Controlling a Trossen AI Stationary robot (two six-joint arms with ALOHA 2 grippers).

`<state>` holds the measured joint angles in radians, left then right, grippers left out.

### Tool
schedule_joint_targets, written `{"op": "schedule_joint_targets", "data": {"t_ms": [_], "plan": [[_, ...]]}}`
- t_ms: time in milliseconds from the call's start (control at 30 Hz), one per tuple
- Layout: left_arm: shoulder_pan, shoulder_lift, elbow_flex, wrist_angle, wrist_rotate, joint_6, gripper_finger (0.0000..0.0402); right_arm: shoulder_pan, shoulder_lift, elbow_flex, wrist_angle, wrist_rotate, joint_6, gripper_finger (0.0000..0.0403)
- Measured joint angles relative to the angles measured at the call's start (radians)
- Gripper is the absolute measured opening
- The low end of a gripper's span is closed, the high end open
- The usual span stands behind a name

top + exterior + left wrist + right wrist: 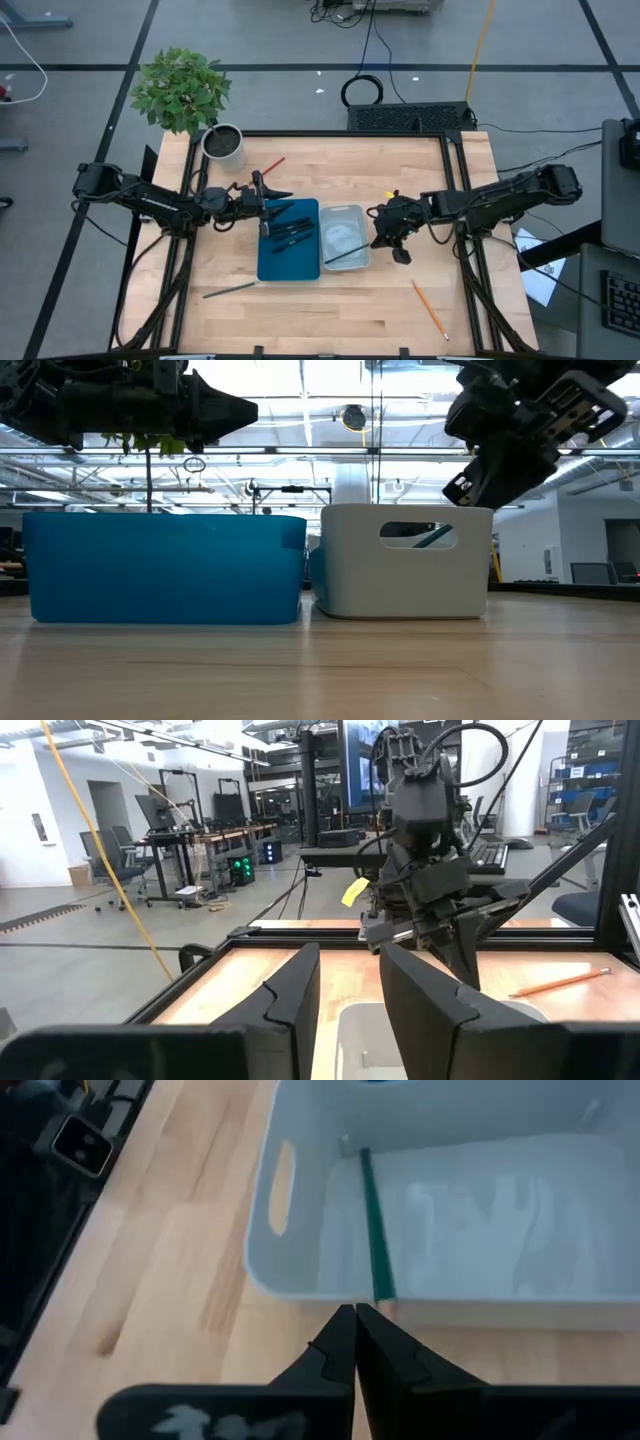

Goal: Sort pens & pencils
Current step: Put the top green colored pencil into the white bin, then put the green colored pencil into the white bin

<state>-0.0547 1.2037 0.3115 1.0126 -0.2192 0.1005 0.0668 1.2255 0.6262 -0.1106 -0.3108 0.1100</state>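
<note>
Several black pens point(290, 232) lie in the blue tray point(288, 268). Beside it stands the white tray point(350, 215), with a dark green pencil point(374, 1230) slanting inside it; the pencil's end point(384, 1292) leans on the rim nearest my right gripper. My right gripper point(355, 1316) is shut, its tips just outside that rim, right by the pencil's end and holding nothing. My left gripper point(345, 980) hovers open and empty over the blue tray's far left corner point(266, 204). Loose on the table lie a red pencil point(272, 166), a green one point(230, 291) and an orange one point(430, 308).
A plant point(180, 88) in a grey pot point(222, 145) stands at the table's far left corner. A black frame point(452, 140) edges the table. Bare wood lies in front of both trays point(320, 660).
</note>
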Motion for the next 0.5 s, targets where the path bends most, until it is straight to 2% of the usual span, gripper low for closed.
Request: {"op": "schedule_joint_targets", "data": {"t_ms": [233,500], "plan": [[0.000,0.000,0.000,-0.005,0.000,0.000,0.0113,-0.050,-0.001,0.000,0.036,0.050,-0.074,0.0000],[0.000,0.000,0.000,-0.011,0.000,0.000,0.0113,-0.119,-0.002,0.000,0.033,0.054,-0.142,0.0000]]}}
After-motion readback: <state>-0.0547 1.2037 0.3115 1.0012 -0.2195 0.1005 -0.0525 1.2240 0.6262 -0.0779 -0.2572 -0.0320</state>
